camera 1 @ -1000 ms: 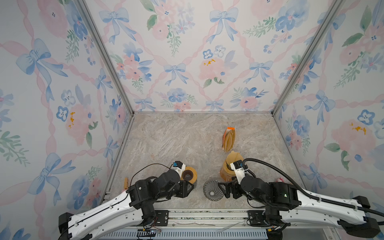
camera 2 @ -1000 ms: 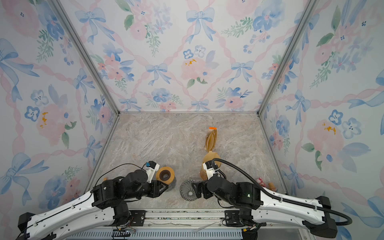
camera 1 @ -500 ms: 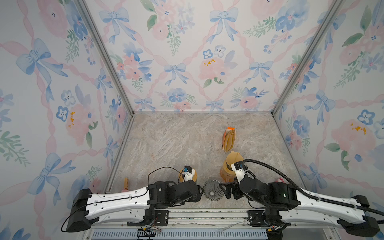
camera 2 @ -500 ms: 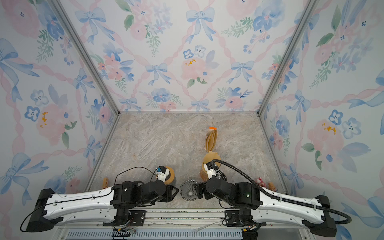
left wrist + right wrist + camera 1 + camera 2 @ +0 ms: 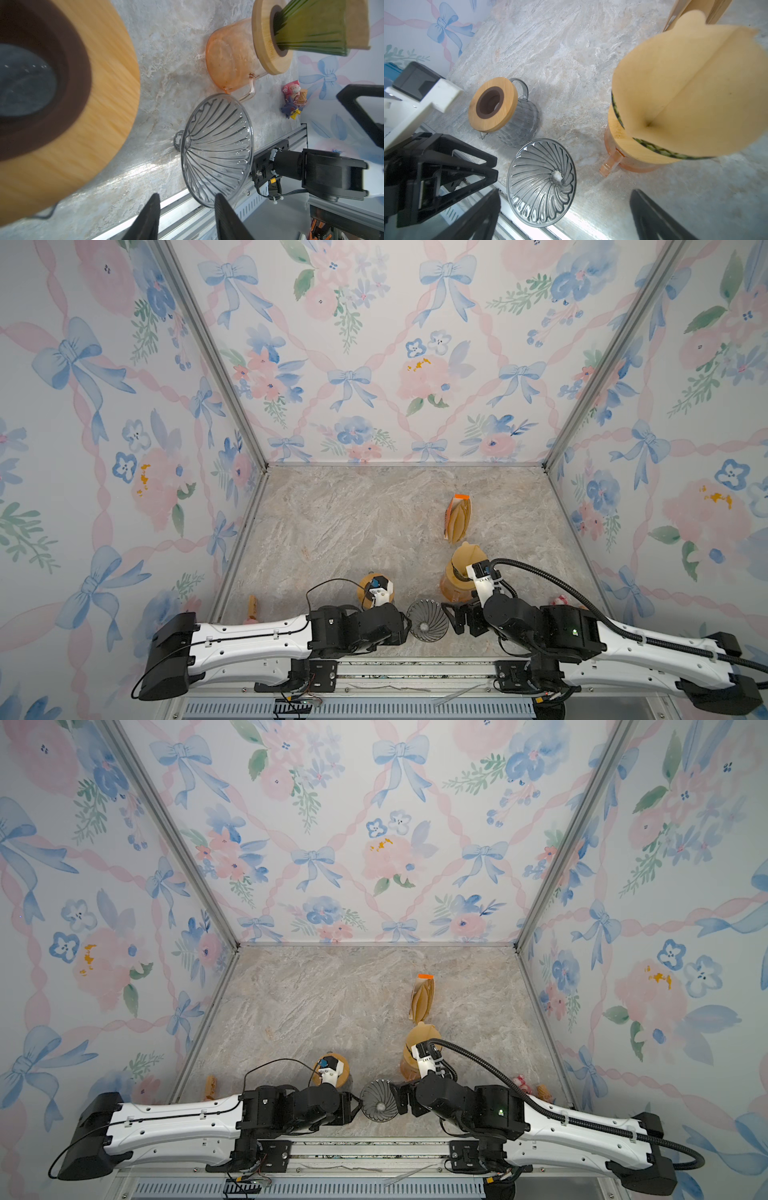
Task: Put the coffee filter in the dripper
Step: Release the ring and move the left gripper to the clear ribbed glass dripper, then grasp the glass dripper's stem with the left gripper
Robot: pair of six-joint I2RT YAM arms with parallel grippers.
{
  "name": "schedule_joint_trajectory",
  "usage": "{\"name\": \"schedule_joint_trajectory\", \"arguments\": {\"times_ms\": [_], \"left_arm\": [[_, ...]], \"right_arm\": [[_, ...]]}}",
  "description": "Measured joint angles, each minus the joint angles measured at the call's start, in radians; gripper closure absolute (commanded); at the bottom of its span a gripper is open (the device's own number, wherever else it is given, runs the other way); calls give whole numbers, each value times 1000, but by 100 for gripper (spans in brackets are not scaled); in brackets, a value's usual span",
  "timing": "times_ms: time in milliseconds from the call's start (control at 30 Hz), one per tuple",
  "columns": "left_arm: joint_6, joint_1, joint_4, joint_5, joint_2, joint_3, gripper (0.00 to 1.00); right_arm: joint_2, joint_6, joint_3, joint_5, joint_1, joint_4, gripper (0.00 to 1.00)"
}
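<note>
Looking along the front edge of the surface, you find the clear dripper upright between both hands. Your left hand is parted, perhaps touching its rim; your right hand gapes wide, empty. The coffee filter sits in the green dripper on the orange carafe, just behind.

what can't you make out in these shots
left tool: mostly hidden under its own wrist in both top views; the wrist view leaves contact with the glass dripper unclear
wooden lid: blurred, cut off by the left wrist view's edge
toy figures: too small in a top view
filter pack: print too small in both top views
</note>
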Motion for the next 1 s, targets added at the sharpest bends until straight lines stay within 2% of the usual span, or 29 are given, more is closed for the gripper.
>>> {"name": "schedule_joint_trajectory", "arguments": {"times_ms": [300,500,1000], "left_arm": [[-33,22,102,50,31,-59,49],[-37,55,174,96,51,-82,49],[-35,88,183,129,73,-68,54]], "right_arm": [[-33,2,2,17,0,4,1],[-41,-10,-4,10,-16,16,1],[-8,-32,21,-18,-17,16,1]]}}
